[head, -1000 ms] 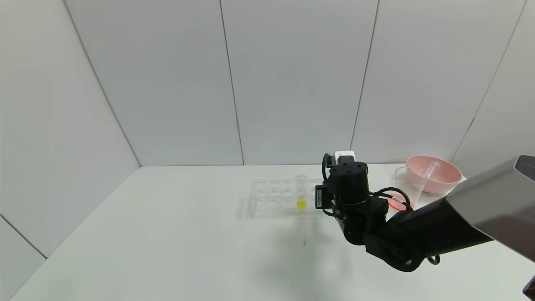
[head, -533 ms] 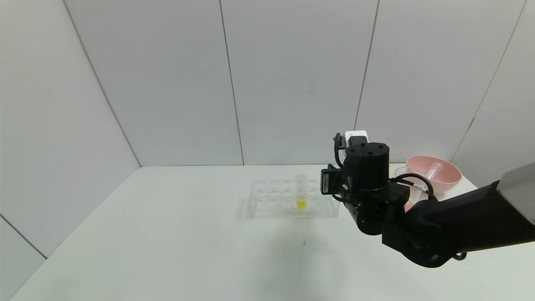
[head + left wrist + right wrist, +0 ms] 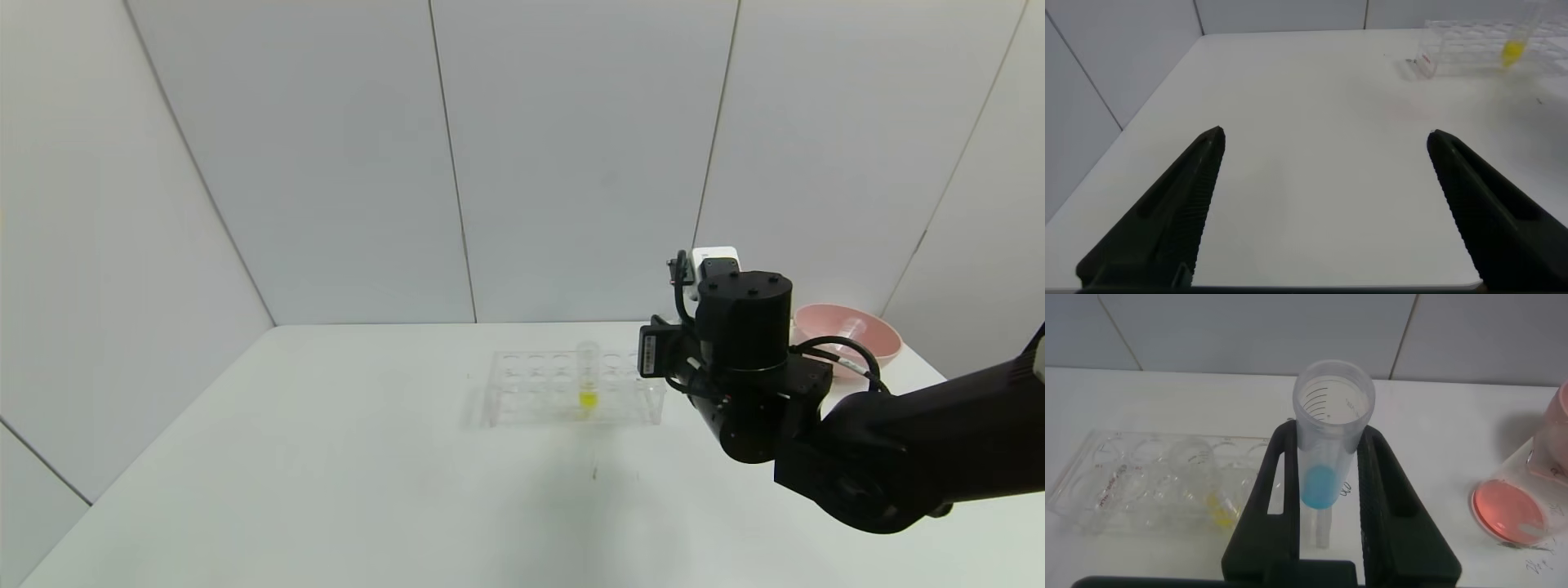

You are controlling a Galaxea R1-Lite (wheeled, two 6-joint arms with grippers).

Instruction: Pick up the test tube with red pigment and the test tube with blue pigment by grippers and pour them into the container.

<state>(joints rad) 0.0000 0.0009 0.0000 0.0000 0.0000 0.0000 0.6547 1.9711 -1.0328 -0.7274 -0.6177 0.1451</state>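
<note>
Over the last 1 s the right end effector (image 3: 1327,498), clamped on the blue-pigment tube (image 3: 1327,449), has risen and swung right, clearing the rack (image 3: 571,388) and now hiding the container w/ red liquid in the head view.

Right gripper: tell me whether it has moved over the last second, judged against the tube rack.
Yes. In the head view the right gripper, shut on the test tube with blue pigment, has risen and shifted right, away from the tube rack and toward the pink bowl.
</note>
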